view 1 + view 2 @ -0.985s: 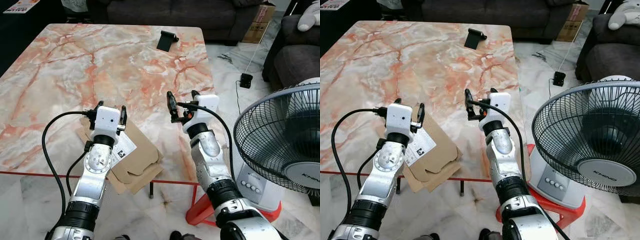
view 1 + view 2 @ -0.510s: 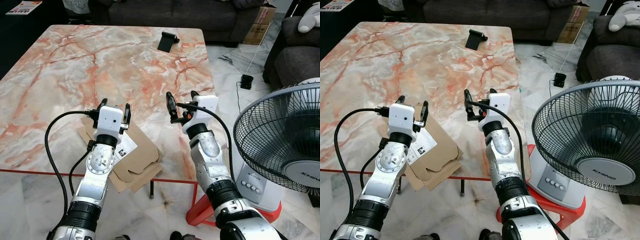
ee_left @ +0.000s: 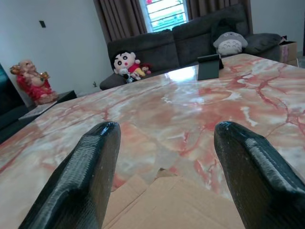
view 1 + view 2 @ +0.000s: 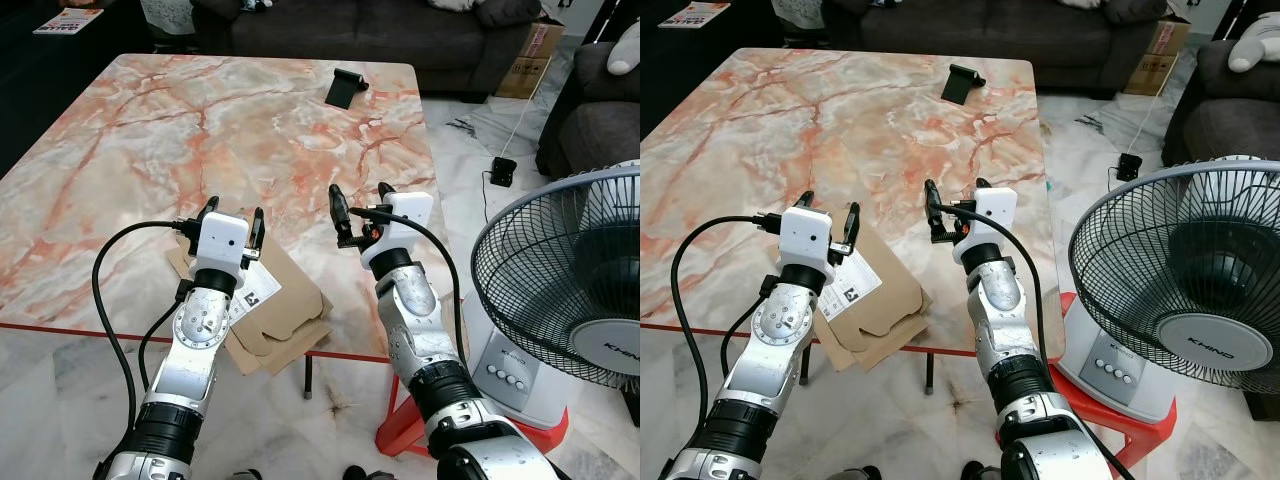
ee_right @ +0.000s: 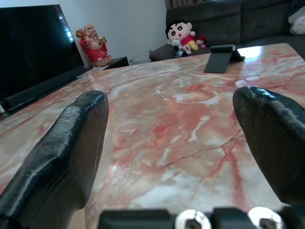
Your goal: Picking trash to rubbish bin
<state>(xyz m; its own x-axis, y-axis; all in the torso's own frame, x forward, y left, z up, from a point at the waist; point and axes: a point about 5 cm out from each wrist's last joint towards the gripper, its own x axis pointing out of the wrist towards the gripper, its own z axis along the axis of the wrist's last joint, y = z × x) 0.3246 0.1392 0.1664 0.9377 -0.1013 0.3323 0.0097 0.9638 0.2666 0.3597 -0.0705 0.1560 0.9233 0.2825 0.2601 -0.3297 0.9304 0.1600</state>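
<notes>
A flattened brown cardboard box point(image 4: 285, 310) with a white label lies at the near edge of the marble table point(image 4: 200, 130), partly over the edge. My left gripper point(image 4: 232, 217) hovers open just above the cardboard's far end; the wrist view shows the cardboard point(image 3: 176, 205) below its two fingers. My right gripper point(image 4: 358, 203) stands open over bare marble to the right of the cardboard, nothing between its fingers.
A black phone stand point(image 4: 343, 87) sits at the table's far side. A standing fan point(image 4: 575, 290) on a red stool is close on my right. A dark sofa point(image 4: 380, 25) runs along the back; a cardboard box point(image 4: 533, 60) and a cable adapter point(image 4: 502, 170) lie on the floor.
The camera has shifted, so the table sits lower and further right in view. Both grippers stay open in about the same places over the table's near edge.
</notes>
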